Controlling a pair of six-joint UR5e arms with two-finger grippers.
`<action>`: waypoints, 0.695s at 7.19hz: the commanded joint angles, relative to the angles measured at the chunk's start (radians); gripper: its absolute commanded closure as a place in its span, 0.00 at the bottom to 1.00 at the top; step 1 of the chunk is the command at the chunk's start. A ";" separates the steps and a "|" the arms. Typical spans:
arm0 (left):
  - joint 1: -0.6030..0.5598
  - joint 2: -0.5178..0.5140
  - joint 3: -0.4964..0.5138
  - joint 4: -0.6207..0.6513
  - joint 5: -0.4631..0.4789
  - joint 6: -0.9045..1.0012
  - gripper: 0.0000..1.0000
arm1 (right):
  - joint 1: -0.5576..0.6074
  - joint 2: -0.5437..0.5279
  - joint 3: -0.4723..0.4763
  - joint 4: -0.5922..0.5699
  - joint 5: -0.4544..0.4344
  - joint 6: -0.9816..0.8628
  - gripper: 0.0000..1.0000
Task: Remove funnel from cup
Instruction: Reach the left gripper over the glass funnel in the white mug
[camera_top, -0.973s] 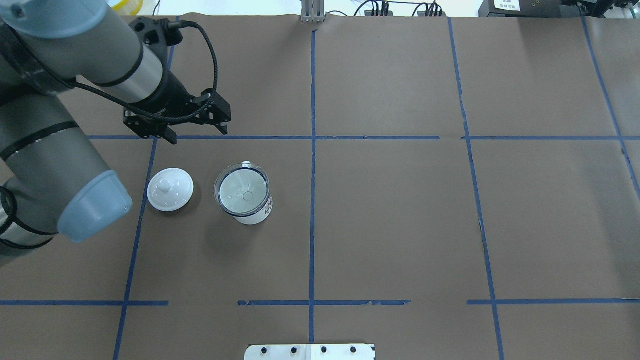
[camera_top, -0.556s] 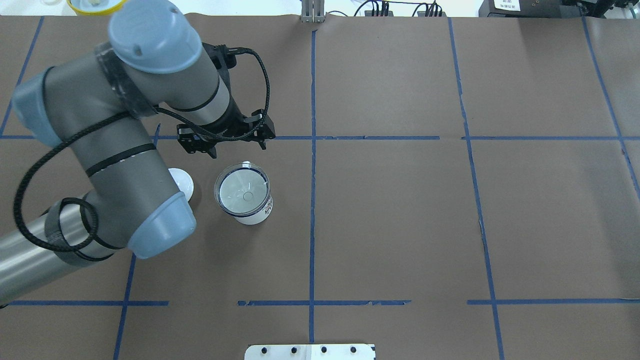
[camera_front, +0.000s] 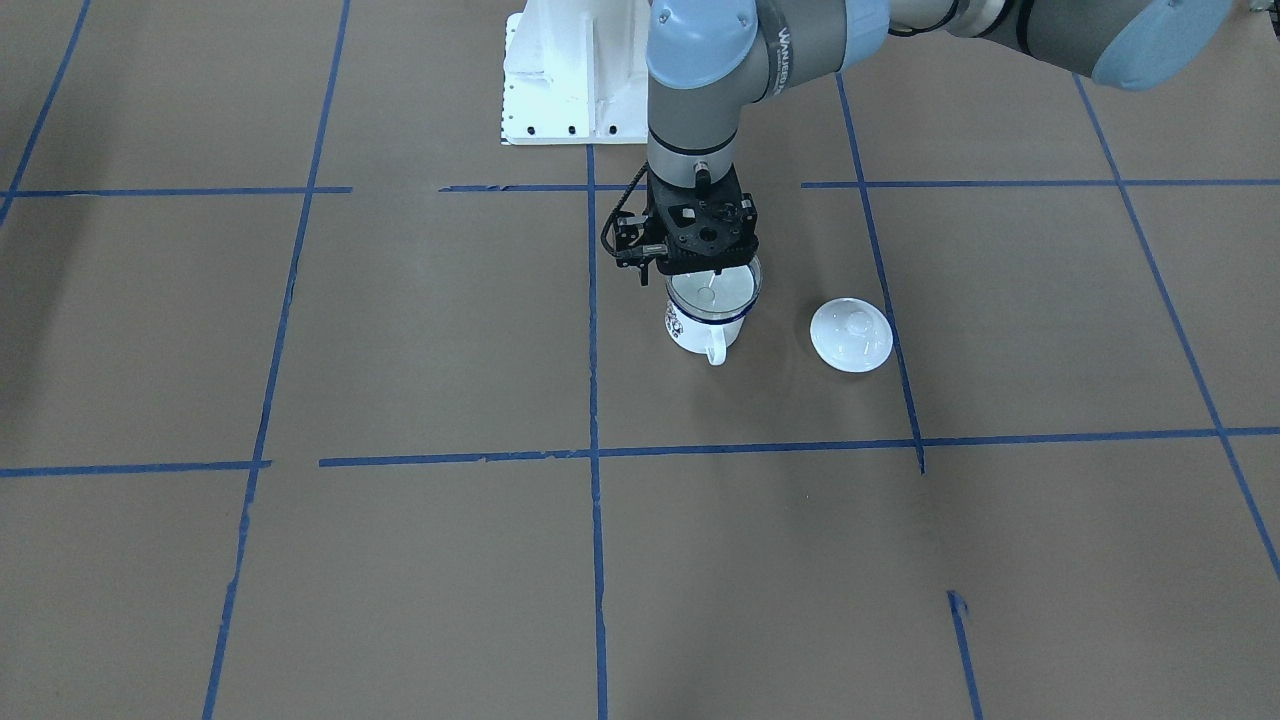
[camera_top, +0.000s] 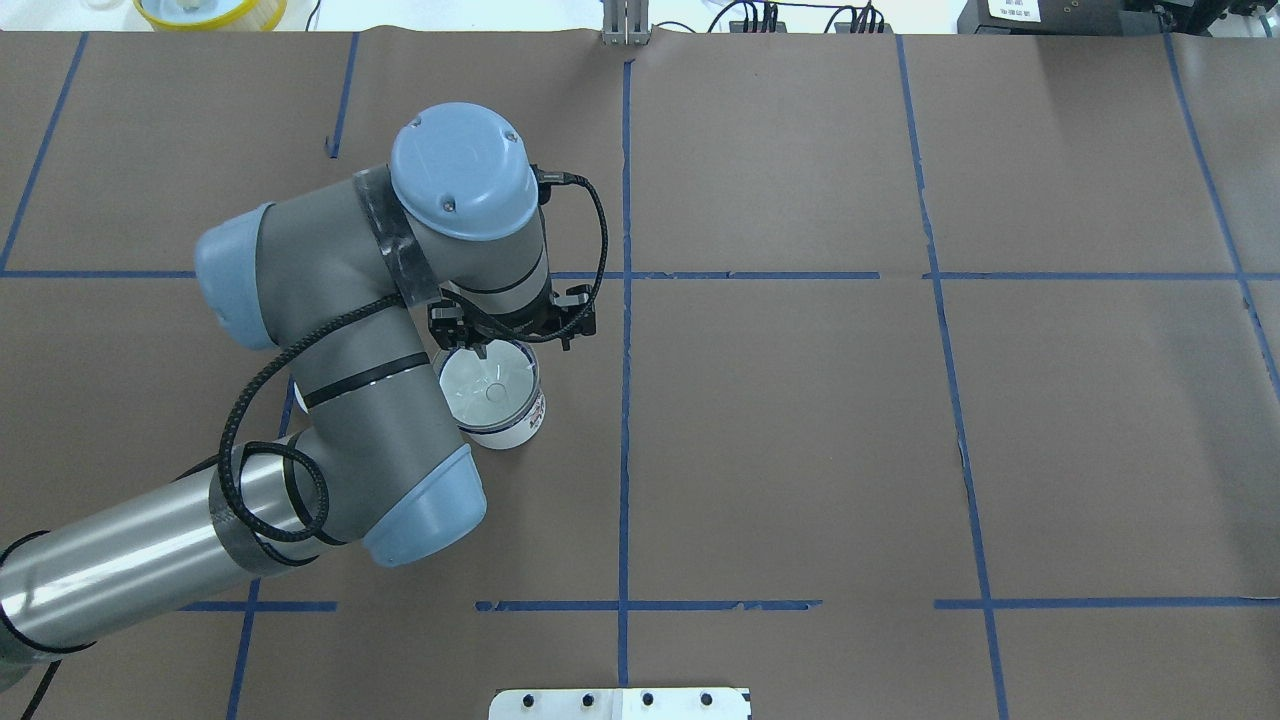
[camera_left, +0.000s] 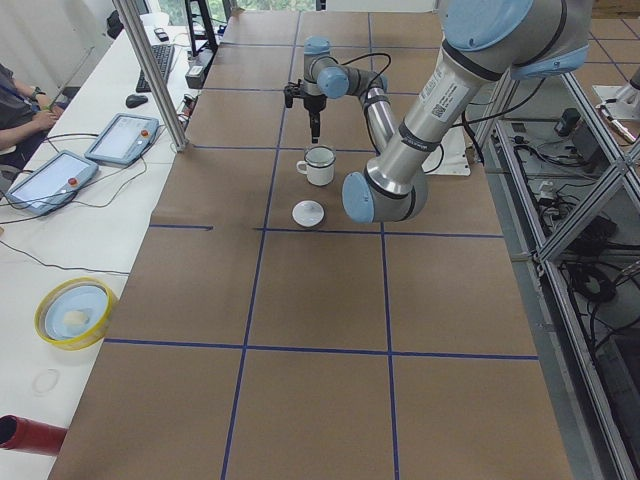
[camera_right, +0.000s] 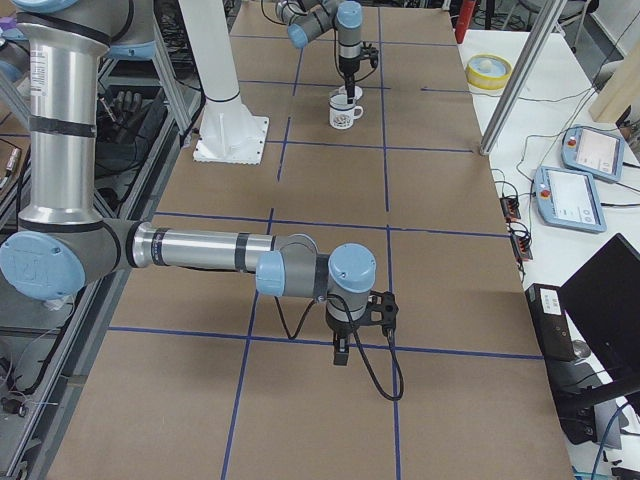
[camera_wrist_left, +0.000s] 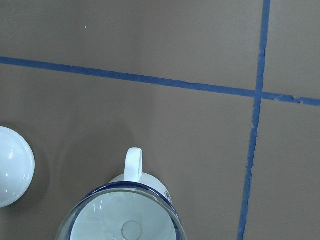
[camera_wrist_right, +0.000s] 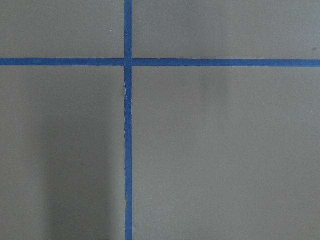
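Above the cup (camera_top: 512, 428), the left gripper (camera_top: 523, 347) hangs pointing straight down, its two fingers spread apart. The side view from the robot's left shows a gap between the fingertips and the cup. The left arm (camera_top: 350, 385) reaches out from the robot with its elbow bent over the table and its last wrist link vertical. The cup, a white enamel mug with a dark blue rim, stands upright on the brown-papered table (camera_top: 800, 450), its loop handle turned away from the robot. The clear funnel (camera_top: 488, 385) sits in the cup's mouth, wide cone uppermost, spout down inside the cup, long axis vertical. Near the cup, on the robot's left of it, lies a white domed lid (camera_front: 851, 335), knob up. Well apart from the cup, the right gripper (camera_right: 340, 352) points down at the paper; whether its fingers are apart or together cannot be told.
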 joint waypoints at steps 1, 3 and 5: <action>0.023 0.003 0.010 -0.006 0.005 0.000 0.37 | 0.000 0.000 0.000 0.000 0.000 0.000 0.00; 0.044 0.005 0.027 -0.012 0.004 0.003 0.42 | 0.000 0.000 0.000 0.000 0.000 0.000 0.00; 0.044 0.006 0.057 -0.044 0.005 0.006 0.43 | 0.000 0.000 0.000 0.000 0.000 0.000 0.00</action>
